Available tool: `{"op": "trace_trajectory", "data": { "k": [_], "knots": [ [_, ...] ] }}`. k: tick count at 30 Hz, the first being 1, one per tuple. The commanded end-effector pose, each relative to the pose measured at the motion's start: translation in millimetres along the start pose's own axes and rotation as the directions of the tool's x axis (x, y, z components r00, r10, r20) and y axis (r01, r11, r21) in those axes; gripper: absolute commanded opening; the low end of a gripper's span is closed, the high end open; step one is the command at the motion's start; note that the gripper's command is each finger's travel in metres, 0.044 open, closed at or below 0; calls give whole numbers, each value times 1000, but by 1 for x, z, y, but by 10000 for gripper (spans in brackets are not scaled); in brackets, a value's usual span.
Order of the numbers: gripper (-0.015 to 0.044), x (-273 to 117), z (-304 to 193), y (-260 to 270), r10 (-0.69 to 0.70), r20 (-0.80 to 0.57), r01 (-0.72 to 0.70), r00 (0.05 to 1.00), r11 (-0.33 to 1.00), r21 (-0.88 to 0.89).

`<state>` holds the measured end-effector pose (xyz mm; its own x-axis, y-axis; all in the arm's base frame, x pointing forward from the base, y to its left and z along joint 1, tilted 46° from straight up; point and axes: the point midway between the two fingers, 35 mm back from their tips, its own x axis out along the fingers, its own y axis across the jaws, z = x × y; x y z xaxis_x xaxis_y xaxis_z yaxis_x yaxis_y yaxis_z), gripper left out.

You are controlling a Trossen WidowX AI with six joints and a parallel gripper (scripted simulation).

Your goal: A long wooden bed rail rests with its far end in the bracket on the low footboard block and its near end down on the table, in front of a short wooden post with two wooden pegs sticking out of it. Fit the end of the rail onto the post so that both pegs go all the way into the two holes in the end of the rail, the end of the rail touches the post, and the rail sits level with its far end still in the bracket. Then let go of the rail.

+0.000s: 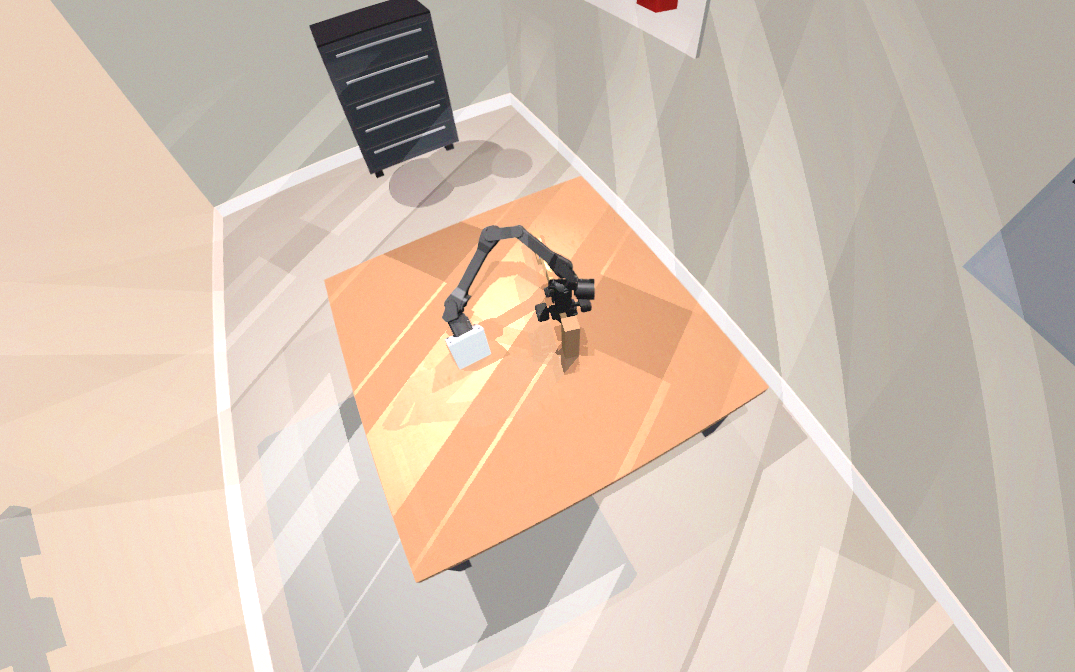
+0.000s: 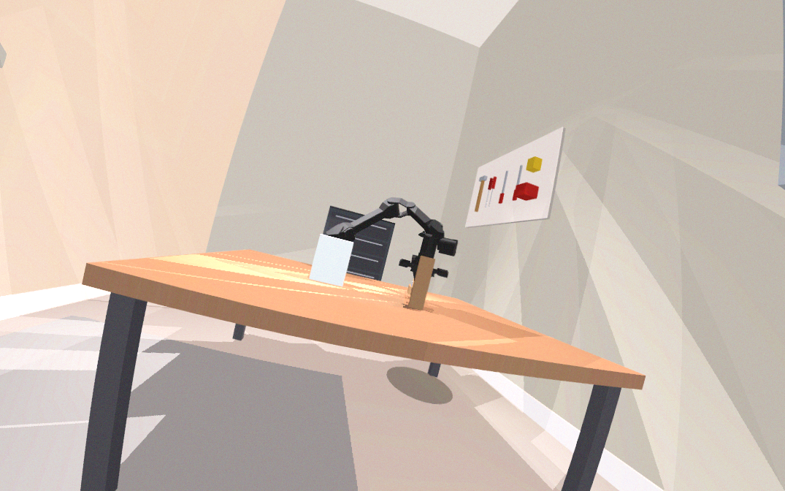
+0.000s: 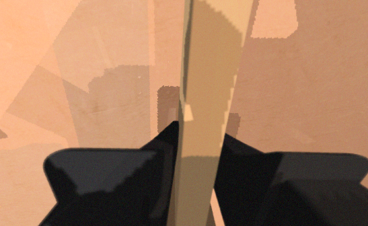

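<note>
The wooden rail runs lengthwise up the wrist view, between the two black fingers. My gripper is shut on it, with a finger against each side. In the top and exterior views the gripper is low over the table, close beside the top of the upright wooden post. The post partly hides the gripper in the exterior view. The pegs, the holes in the rail's end and any gap between rail and post are hidden. The footboard block and its bracket cannot be made out, so I cannot tell whether the rail is level.
The arm's white base block stands on the wooden table, to the left of the post. A dark drawer cabinet stands on the floor beyond the table. A tool board hangs on the wall.
</note>
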<state>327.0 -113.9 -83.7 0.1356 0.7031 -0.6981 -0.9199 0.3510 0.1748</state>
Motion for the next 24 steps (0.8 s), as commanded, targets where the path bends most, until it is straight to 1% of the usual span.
{"op": "trace_trajectory", "data": {
  "k": [1,24],
  "knots": [
    [0,-2,2,-1,-5,-3,5,1000,1000,2],
    [0,0,-2,-1,-5,-3,5,1000,1000,2]
  ]
}}
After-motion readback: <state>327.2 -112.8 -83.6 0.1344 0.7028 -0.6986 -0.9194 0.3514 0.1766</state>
